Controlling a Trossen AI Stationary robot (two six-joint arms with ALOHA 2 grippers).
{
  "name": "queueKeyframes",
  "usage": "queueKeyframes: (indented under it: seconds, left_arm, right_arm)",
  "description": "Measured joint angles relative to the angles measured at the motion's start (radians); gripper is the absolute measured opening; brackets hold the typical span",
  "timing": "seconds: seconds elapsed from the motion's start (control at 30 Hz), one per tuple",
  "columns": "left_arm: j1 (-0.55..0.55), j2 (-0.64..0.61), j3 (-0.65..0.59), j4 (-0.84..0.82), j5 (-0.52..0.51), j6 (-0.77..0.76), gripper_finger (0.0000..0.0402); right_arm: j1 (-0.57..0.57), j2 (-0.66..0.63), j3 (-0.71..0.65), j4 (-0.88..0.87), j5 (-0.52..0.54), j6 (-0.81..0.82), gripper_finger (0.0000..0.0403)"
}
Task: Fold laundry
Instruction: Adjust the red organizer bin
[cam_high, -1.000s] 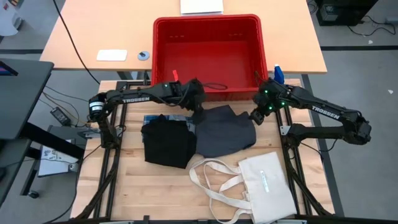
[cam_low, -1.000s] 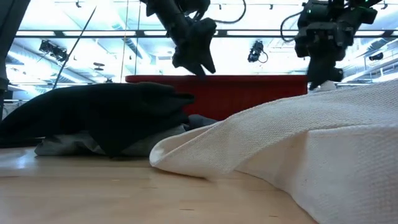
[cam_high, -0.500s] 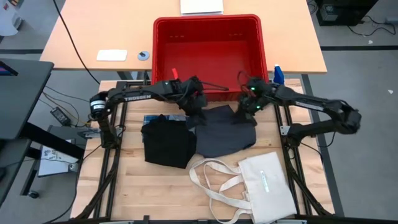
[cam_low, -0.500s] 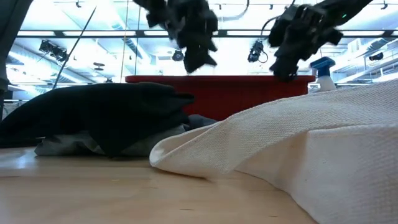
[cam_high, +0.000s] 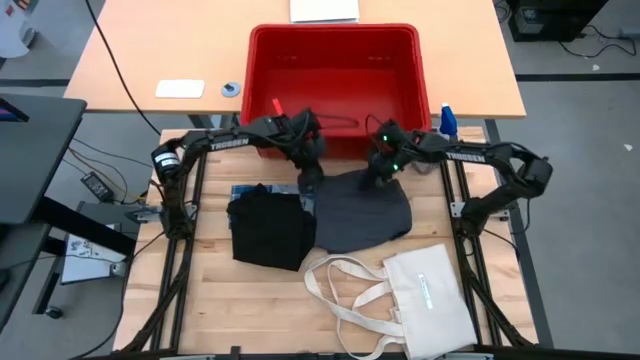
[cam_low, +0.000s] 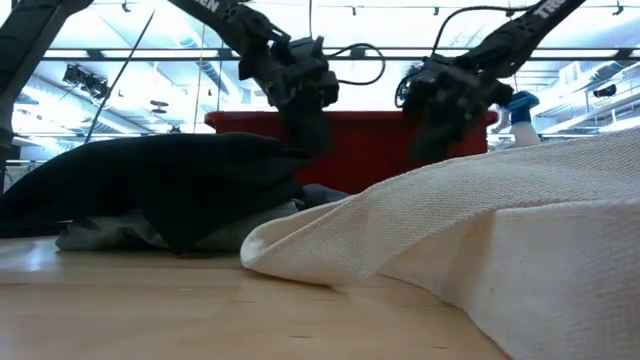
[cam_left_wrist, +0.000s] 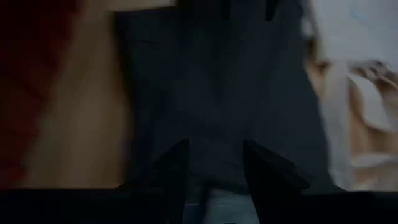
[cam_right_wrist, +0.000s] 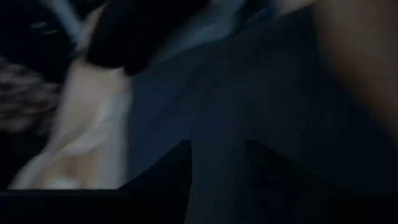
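Observation:
The dark grey piece (cam_high: 360, 212) lies spread flat at the middle of the table, filling both wrist views (cam_left_wrist: 217, 93) (cam_right_wrist: 249, 106). To its left sits the folded black piece (cam_high: 268, 230), with the blue-white plaid piece (cam_high: 246, 190) showing at its far edge. My left gripper (cam_high: 311, 183) (cam_left_wrist: 214, 165) stands open over the dark grey piece's far left corner. Over that piece's far edge, further right, my right gripper (cam_high: 372, 182) (cam_right_wrist: 217, 165) is open as well. Both point slanting down. In the low view the left gripper (cam_low: 310, 135) hangs above the cloth, and the tote hides the right gripper's tips.
A red bin (cam_high: 335, 75) stands just beyond the table's far edge, close behind both grippers. The cream canvas tote bag (cam_high: 425, 295) with long handles lies at the near right. A spray bottle (cam_high: 447, 120) stands at the far right. Bare wood (cam_high: 215, 300) shows at the near left.
My right gripper has swung from the table's right side toward the left and down, tipping and rolling, to the dark grey piece's far edge. My left gripper has come down and slightly toward the far edge, to that piece's far left corner. The garments have not moved.

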Motion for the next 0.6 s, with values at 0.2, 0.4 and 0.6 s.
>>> queueKeyframes:
  seconds: [0.2, 0.4, 0.6]
  left_arm:
    - [0.133, 0.006, 0.0, 0.047, -0.146, -0.003, 0.015]
    - [0.19, 0.005, 0.003, 0.104, -0.062, -0.084, 0.015]
    - [0.124, -0.006, 0.003, 0.038, 0.144, -0.087, 0.015]
  right_arm:
    - [-0.116, 0.105, 0.164, 0.019, 0.079, -0.018, 0.0157]
    - [-0.171, 0.153, 0.325, -0.082, 0.101, -0.022, 0.0157]
    - [-0.12, 0.093, 0.359, -0.308, -0.024, -0.024, 0.0157]
